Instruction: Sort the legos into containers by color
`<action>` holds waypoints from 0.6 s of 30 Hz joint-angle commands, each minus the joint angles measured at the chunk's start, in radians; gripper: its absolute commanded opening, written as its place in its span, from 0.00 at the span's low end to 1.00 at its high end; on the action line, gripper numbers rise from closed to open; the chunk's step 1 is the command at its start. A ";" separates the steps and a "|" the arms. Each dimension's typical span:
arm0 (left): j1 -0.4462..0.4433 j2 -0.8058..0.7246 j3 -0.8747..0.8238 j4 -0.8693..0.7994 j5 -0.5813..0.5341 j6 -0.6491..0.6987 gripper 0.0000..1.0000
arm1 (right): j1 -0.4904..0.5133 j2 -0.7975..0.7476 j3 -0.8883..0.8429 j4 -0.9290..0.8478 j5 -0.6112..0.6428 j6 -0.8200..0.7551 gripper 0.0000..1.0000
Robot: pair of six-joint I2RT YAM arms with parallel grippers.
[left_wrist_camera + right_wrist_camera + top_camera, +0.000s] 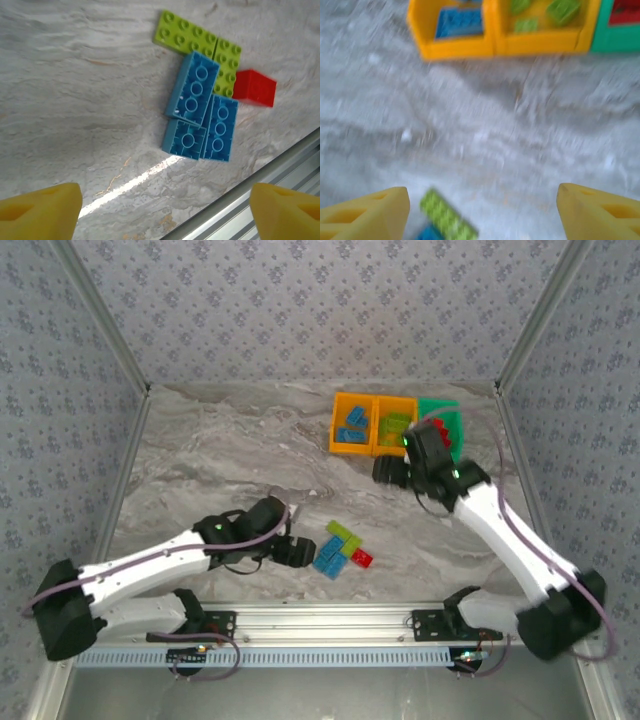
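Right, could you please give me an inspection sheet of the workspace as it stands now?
Surface: grey marbled table, no spills seen.
Job's things: three bins in a row at the far right. The left orange bin holds blue, the middle orange bin lime, the green bin red. Bunched near the front rail: three blue bricks, two lime bricks, one red brick.
Clutter: nothing seen.
Grippers: left gripper open, empty, facing the loose bricks; right gripper open, empty, its view blurred.
Cables: purple cable along each arm; wires loop at the rail.
Surroundings: patterned wall panels, aluminium frame posts.
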 commanded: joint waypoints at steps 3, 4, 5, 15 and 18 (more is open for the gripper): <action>-0.086 0.145 0.024 0.111 -0.069 -0.017 0.76 | 0.103 -0.190 -0.143 -0.119 -0.001 0.105 0.83; -0.095 0.171 0.025 0.129 -0.070 -0.023 0.71 | 0.117 -0.223 -0.148 -0.147 0.017 0.111 0.83; -0.100 0.190 0.023 0.144 -0.069 -0.028 0.66 | 0.126 -0.250 -0.153 -0.163 0.035 0.115 0.83; -0.103 0.329 0.021 0.270 -0.009 -0.045 0.62 | 0.140 -0.327 -0.192 -0.156 0.057 0.117 0.85; -0.103 0.387 0.039 0.242 -0.020 -0.047 0.59 | 0.145 -0.336 -0.195 -0.156 0.064 0.123 0.85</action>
